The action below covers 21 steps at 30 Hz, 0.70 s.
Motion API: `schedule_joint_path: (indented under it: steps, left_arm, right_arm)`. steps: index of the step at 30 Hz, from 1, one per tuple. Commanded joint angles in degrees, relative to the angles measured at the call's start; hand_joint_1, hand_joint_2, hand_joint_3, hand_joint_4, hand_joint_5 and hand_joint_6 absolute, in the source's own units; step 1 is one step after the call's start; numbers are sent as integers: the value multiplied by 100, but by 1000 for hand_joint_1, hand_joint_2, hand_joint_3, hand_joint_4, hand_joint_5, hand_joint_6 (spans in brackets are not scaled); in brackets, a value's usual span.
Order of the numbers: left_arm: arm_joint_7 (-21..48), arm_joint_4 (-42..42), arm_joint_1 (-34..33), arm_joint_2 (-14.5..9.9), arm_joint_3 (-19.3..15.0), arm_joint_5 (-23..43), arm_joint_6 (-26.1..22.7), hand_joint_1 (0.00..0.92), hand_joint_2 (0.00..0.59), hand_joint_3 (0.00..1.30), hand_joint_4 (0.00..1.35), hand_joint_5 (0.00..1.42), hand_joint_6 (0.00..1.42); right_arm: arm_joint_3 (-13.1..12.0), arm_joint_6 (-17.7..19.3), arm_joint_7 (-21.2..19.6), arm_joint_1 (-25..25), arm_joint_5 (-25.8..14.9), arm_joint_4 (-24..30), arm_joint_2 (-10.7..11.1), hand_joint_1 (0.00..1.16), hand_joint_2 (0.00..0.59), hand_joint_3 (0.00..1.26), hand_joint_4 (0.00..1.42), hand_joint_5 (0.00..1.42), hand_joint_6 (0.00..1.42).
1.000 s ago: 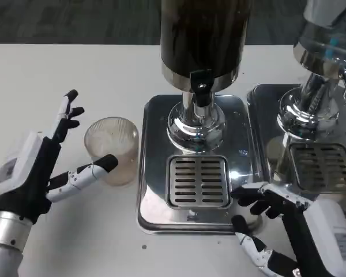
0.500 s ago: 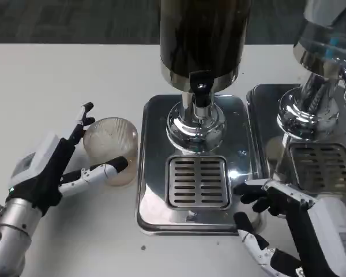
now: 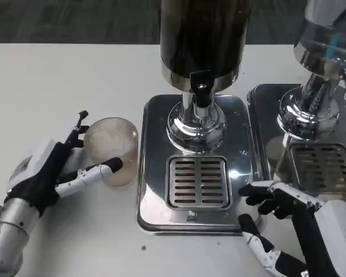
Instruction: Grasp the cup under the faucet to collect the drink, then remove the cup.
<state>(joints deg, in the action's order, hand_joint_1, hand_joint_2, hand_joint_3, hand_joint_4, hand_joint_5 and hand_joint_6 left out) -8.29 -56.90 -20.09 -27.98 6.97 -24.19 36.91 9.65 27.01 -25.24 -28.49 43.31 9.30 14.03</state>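
Left hand [image 3: 46, 176] low on tabletop [image 3: 63, 81], fingers spread around cup [image 3: 111, 149]: thumb across cup's near side, other fingertips at its far-left rim; firm grip or mere touch, cannot tell. Cup clear, ribbed, upright, on bare white tabletop just left of drip tray [image 3: 196, 167], not under faucet [image 3: 202, 86]. Right hand [image 3: 288, 225] at near right, fingers apart, curled loosely, holding nothing, at near-right corner of drip tray. Drip tray shiny steel, slotted grate [image 3: 198, 182] in middle, chrome pedestal [image 3: 196, 124] behind grate. Dark drink dispenser [image 3: 203, 34] atop pedestal, black faucet facing near, above pedestal rather than grate. Second dispenser [image 3: 326, 46] at far right, chrome, with own steel tray [image 3: 311, 150], touching or just beside first tray. Tabletop white, matte, small dark speck [image 3: 143, 248] near front edge of tray. Beyond far tabletop edge, dark grey patterned carpet floor [image 3: 75, 20].
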Motion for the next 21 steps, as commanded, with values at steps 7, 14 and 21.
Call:
schedule_joint_path:
  steps: [7,14,21]
  left_arm:
    - [-188,-183,-199,-24,269,-203,-188,175,10,0,37,221,190]
    - [-320,-254,-329,9,452,-270,-363,194,11,0,57,233,191]
    - [-457,-262,-382,39,634,-340,-378,195,11,5,81,257,208]
  right_arm:
    - [-45,-46,47,-88,-116,115,-7,665,396,517,548,625,687]
    - [-53,-52,35,-127,-123,150,-20,666,398,517,549,628,687]
    - [-52,-59,39,-127,-123,153,-19,668,399,522,554,636,687]
